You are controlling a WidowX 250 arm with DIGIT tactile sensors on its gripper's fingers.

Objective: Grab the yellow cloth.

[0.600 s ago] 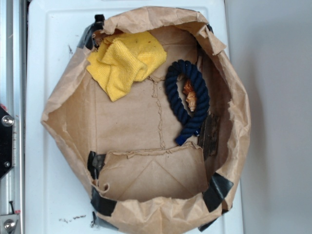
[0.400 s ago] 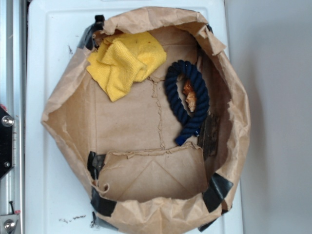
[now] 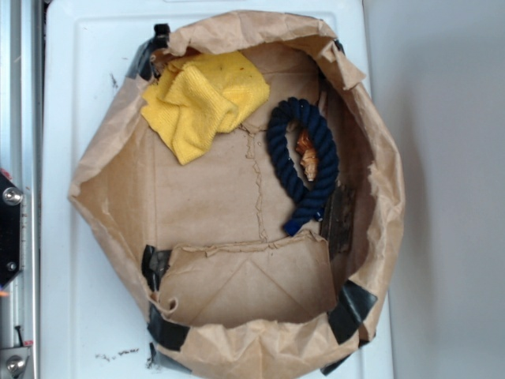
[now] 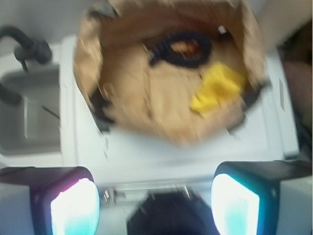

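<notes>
The yellow cloth (image 3: 203, 101) lies crumpled in the upper left of the open brown paper bag (image 3: 110, 193). In the blurred wrist view the yellow cloth (image 4: 217, 88) shows at the right inside the bag (image 4: 88, 58), far ahead of my gripper (image 4: 154, 203). The two lit fingertips stand wide apart with nothing between them, so the gripper is open. It hangs above the white surface, short of the bag. The exterior view shows no gripper, only a dark bit of the robot at the left edge.
A navy blue rope loop (image 3: 304, 162) lies in the bag's right half around a small orange-brown thing (image 3: 308, 154). Black tape (image 3: 351, 308) holds the bag's corners. The bag sits on a white tray (image 3: 79, 71). A grey sink with a dark hose (image 4: 24, 49) lies left.
The dark robot part at the exterior view's left edge has not shifted. The cloth, rope and bag have not moved.
</notes>
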